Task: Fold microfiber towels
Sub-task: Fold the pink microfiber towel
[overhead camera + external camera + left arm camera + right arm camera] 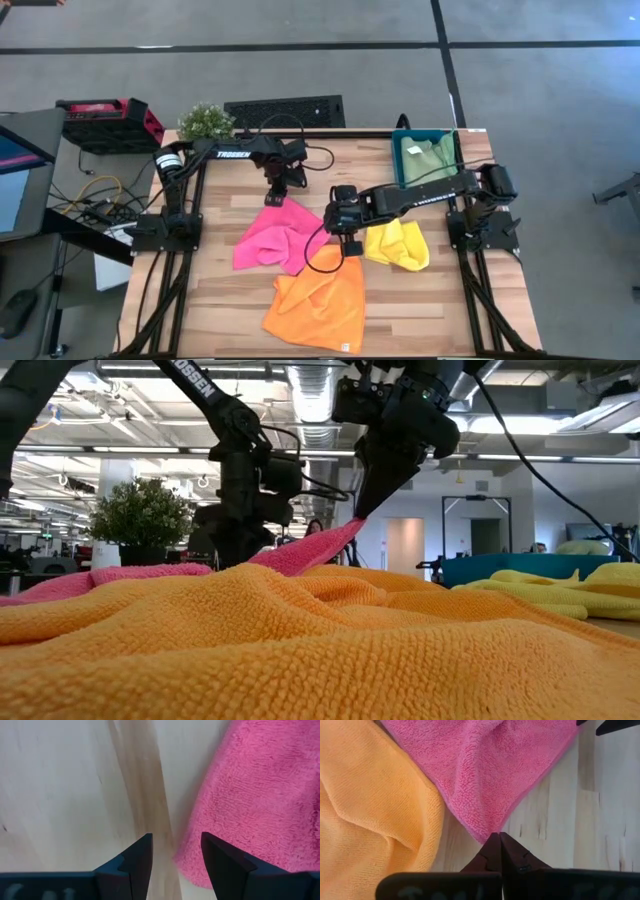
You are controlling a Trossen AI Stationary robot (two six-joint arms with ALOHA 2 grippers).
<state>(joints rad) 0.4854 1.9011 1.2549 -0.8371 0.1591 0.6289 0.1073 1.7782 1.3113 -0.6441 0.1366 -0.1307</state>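
Right gripper (496, 851) clenched on a corner of the pink towel (275, 238), lifting it off the table (210, 290) mid-table beside the orange towel (318, 300), left gripper (176, 851) released over the pink's far edge, yellow towel (398, 244) just right.

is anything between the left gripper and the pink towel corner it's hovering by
Nothing visible does. The left gripper hangs open over bare table, with the edge of the pink towel right beside one finger. The right gripper is shut on the pink towel's opposite corner, clear of that path.
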